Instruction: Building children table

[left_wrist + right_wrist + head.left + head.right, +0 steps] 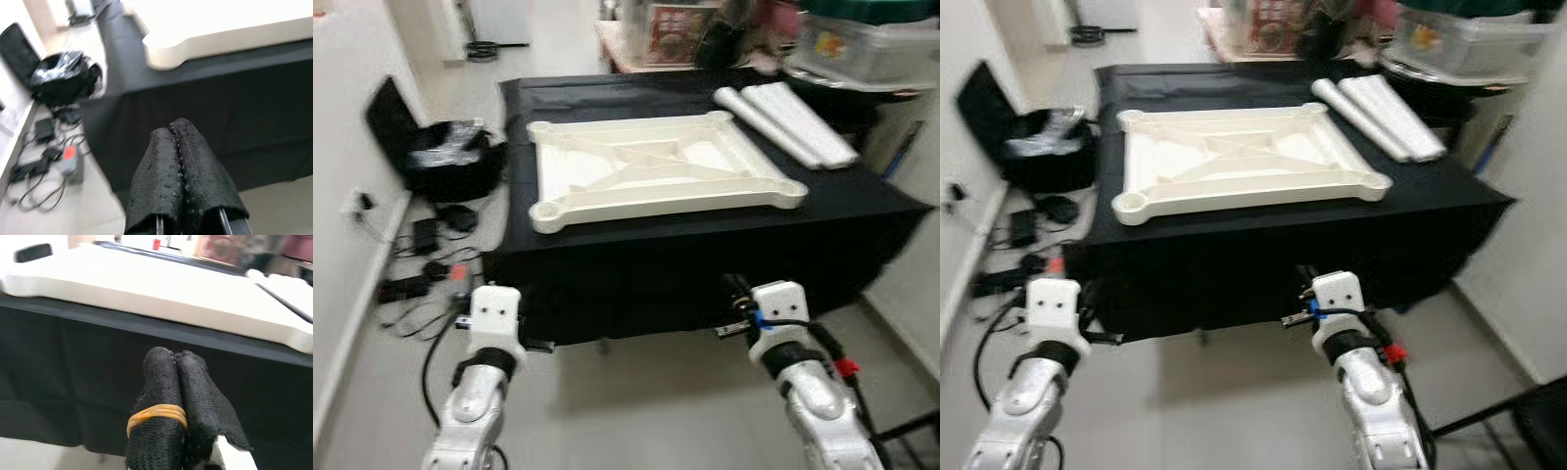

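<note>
While both arms are held low in front of the covered bench, neither one touches any part of the children table. The right gripper [178, 357] has its two black fingers pressed together with nothing between them, and a yellow rubber band [156, 413] goes around one finger. It points toward the hanging black cloth [636, 284], just below the near edge. The left gripper [176, 132] is also closed on nothing and points at the same cloth, near the left front corner of the bench.

From the grippers outward and upward lies the white tabletop [656, 166], upside down, with its ribs and its round corner sockets facing up. Its long axis runs from left to right across the bench, so its near long edge faces both grippers, one toward each end. The white legs [788, 122] lie side by side past the far right corner of the tabletop, near it, and they point away from the robot with a slant. They are on the right arm's side, so I judge that the right gripper is the nearer one for taking a leg, but it must rise above the bench edge and reach well forward over the tabletop.

On the floor at the left there are a black bag [450, 157] and some cables [411, 284].
</note>
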Controlling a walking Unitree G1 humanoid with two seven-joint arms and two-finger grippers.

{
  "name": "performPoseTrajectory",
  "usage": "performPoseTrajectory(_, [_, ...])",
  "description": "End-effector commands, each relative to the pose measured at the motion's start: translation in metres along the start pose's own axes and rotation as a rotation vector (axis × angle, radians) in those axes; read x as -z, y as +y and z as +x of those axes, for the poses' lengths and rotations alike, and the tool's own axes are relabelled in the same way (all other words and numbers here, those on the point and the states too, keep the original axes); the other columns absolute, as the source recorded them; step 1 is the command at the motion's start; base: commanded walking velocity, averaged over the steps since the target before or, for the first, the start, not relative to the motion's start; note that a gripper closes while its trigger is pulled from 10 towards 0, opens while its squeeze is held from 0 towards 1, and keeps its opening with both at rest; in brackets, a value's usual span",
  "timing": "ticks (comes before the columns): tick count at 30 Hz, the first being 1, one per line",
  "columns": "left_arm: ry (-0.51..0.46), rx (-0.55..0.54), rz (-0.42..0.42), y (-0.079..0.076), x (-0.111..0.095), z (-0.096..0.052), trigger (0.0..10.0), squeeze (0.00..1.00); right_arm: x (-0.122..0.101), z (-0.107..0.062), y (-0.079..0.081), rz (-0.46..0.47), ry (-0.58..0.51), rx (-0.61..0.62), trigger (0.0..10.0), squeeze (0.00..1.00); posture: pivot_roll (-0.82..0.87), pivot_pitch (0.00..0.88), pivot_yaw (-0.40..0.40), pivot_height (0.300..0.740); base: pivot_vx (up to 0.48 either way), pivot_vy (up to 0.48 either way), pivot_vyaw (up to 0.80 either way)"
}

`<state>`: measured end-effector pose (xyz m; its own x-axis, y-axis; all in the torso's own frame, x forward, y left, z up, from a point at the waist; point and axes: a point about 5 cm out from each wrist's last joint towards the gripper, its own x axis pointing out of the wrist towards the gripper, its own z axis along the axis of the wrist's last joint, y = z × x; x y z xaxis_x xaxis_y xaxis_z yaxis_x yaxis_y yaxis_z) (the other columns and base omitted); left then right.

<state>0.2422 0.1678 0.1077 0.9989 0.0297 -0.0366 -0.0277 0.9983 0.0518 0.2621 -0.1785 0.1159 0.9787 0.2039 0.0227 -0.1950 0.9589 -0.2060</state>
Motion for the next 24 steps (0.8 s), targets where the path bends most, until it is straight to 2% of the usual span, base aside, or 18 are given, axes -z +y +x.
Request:
performPoseTrajectory(1, [0.022,-0.005,-0.012,0.003,0.003,-0.002,10.0,0.0,0.004,0.0,0.001,0.01,0.026,-0.01,10.0,0.0,0.01,0.0,-0.039,0.74,0.0,0.0,0.0])
performPoseTrajectory(10, [0.028,0.054,-0.063,-0.004,0.004,-0.004,10.0,0.0,0.002,0.004,0.002,-0.005,0.023,-0.041,10.0,0.0,0.0,0.0,-0.041,0.74,0.0,0.0,0.0])
performPoseTrajectory(24, [0.039,0.082,-0.084,-0.008,0.005,-0.001,10.0,0.0,0.001,0.006,0.0,-0.022,0.031,-0.038,10.0,0.0,0.0,0.0,-0.046,0.74,0.0,-0.465,0.0])
